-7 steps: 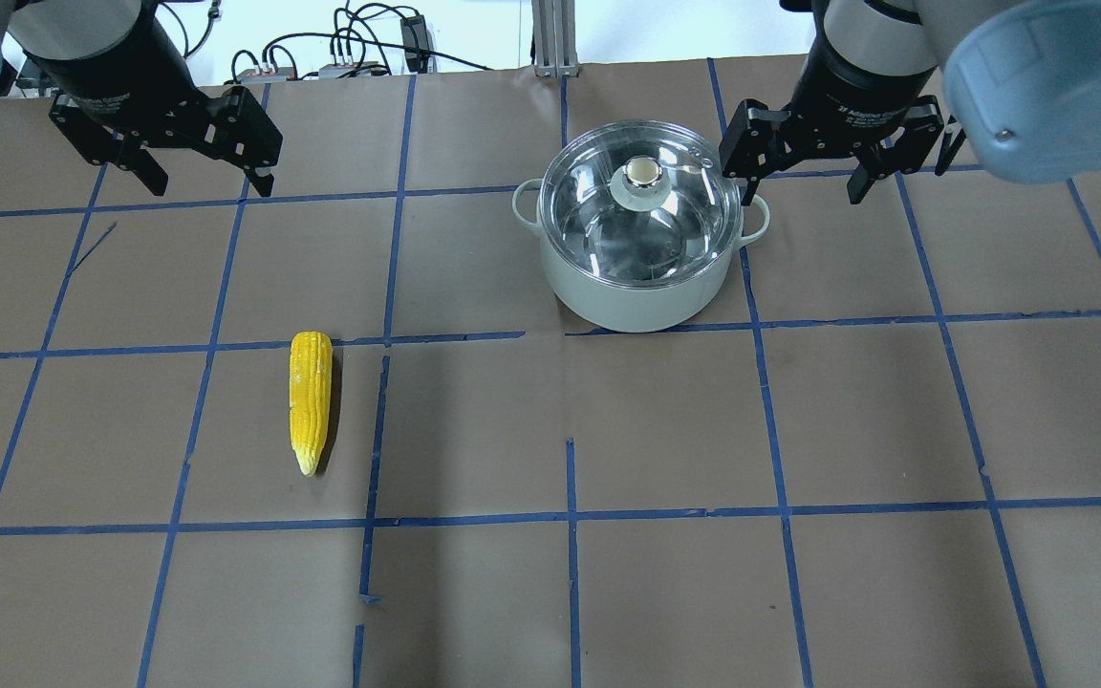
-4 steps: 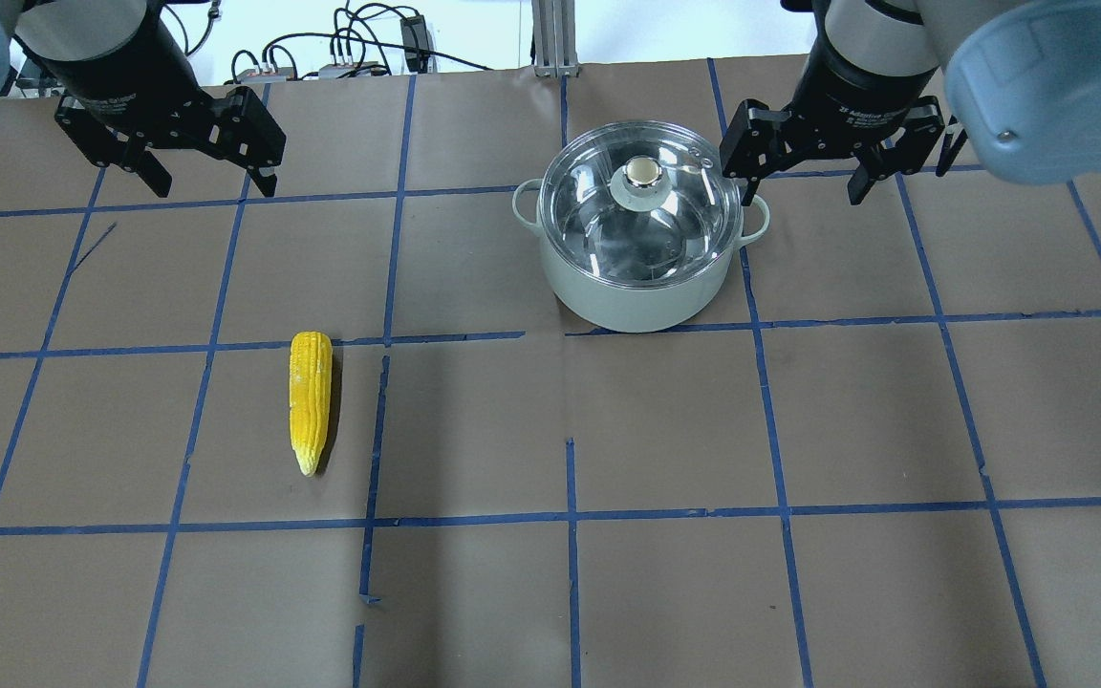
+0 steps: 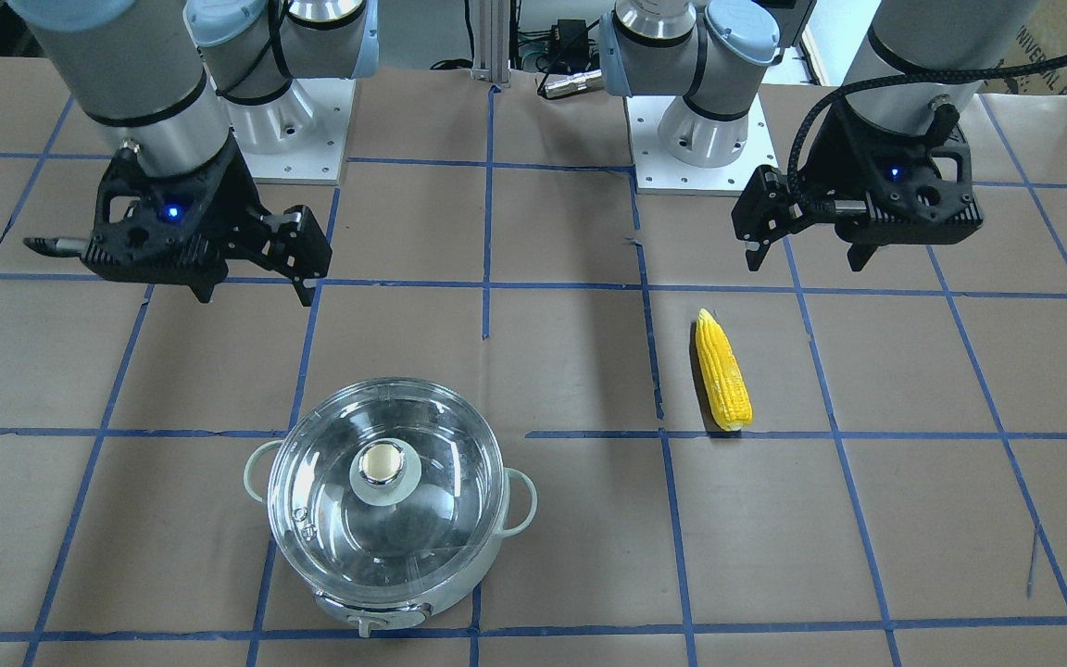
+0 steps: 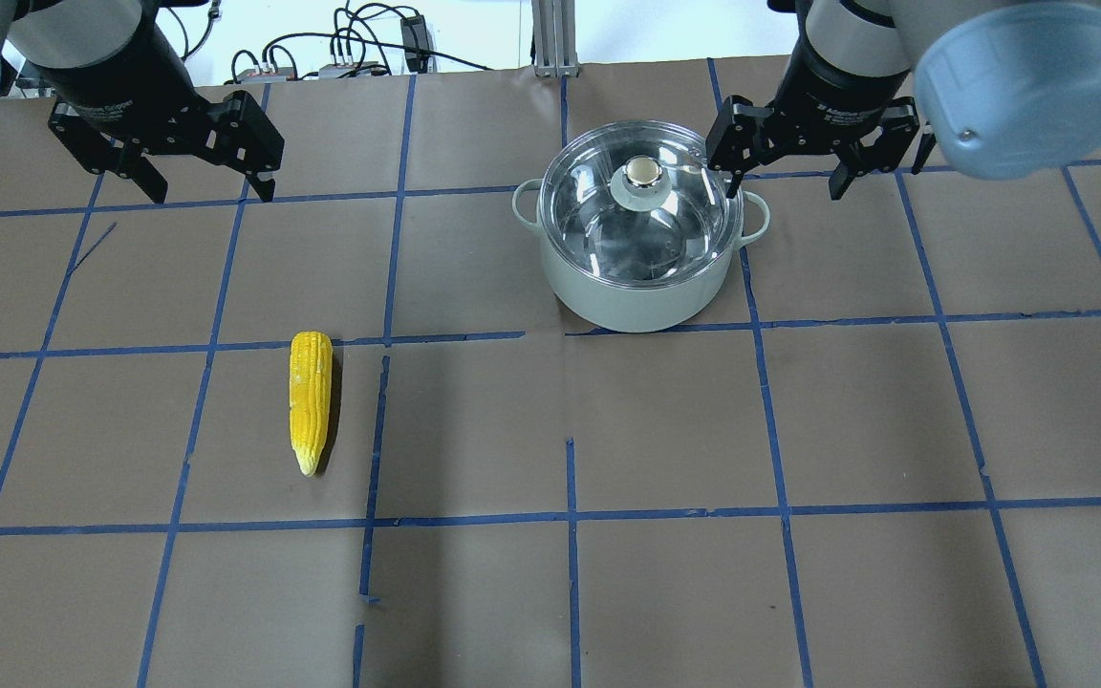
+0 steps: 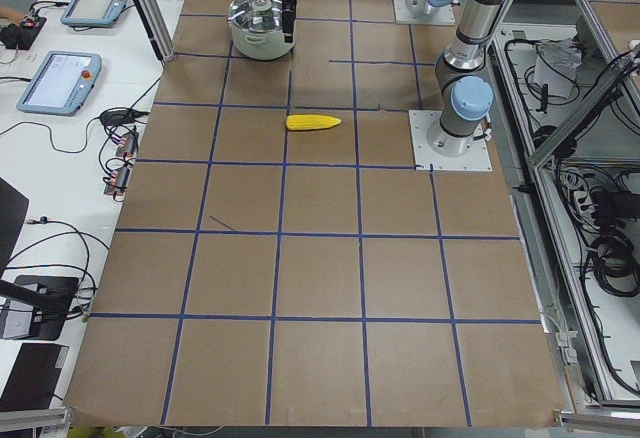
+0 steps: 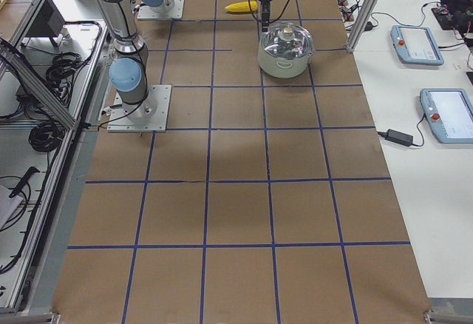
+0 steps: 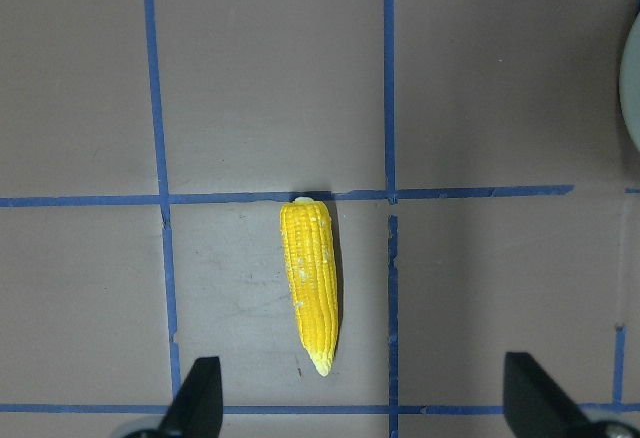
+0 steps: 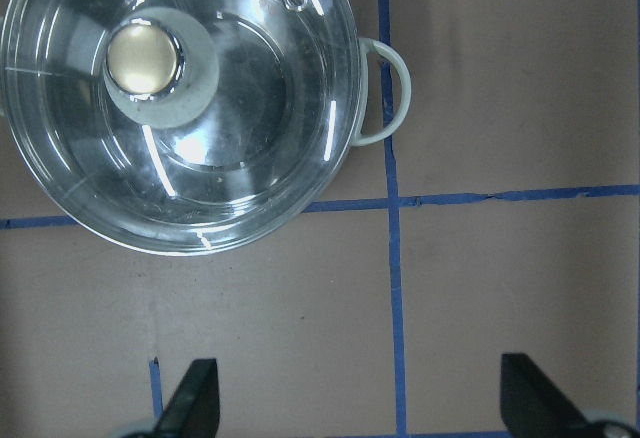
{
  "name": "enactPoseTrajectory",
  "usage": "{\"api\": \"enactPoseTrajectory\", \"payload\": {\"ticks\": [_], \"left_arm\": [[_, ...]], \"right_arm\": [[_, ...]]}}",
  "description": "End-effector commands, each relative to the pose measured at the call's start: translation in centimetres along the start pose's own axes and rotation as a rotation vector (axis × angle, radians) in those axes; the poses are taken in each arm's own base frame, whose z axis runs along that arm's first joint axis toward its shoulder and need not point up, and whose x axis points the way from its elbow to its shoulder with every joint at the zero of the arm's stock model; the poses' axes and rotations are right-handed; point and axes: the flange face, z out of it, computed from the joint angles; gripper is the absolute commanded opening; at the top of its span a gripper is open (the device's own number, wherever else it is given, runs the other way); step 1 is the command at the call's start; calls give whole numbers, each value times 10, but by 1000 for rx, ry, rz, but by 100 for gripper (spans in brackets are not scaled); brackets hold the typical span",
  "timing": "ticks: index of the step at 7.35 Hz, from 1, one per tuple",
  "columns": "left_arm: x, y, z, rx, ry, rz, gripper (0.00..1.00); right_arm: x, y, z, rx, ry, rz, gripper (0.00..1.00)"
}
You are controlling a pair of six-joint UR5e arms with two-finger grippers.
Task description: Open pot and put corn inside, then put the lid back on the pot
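Note:
The pot (image 4: pixel 641 296) stands at the far middle-right of the table with the glass lid (image 4: pixel 608 225) on it, cream knob (image 4: pixel 643 172) up. The yellow corn (image 4: pixel 311 401) lies on the paper to the near left, tip toward the robot. My right gripper (image 4: pixel 777 186) is open and empty, hovering just right of the pot by its right handle; its wrist view shows the lid (image 8: pixel 250 98) ahead. My left gripper (image 4: pixel 209 186) is open and empty, hovering at the far left; its wrist view shows the corn (image 7: pixel 310 283) between its fingers' line of sight.
Brown paper with a blue tape grid (image 4: pixel 570 516) covers the table. Cables and boxes (image 4: pixel 350 48) lie beyond the far edge. The arm bases (image 3: pixel 709 139) stand behind the grippers. Teach pendants (image 6: pixel 417 43) lie on the side bench.
My right gripper has shifted a little left, closer to the pot's right handle. My left gripper has barely moved. Corn, pot and lid are unmoved.

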Motion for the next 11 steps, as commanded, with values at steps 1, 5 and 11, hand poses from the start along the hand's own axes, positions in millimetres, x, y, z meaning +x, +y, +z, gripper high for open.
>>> {"api": "enactPoseTrajectory", "payload": {"ticks": [1,5,11], "left_arm": [[0,1,-1,1,1,1,100],[0,3,1,-6,0,6,100],[0,3,1,-5,1,8,100]], "right_arm": [[-36,-48,28,31,-43,-24,100],[-88,-83,81,-5,-20,-19,99],[-91,-95,121,-19,22,-19,94]]}}
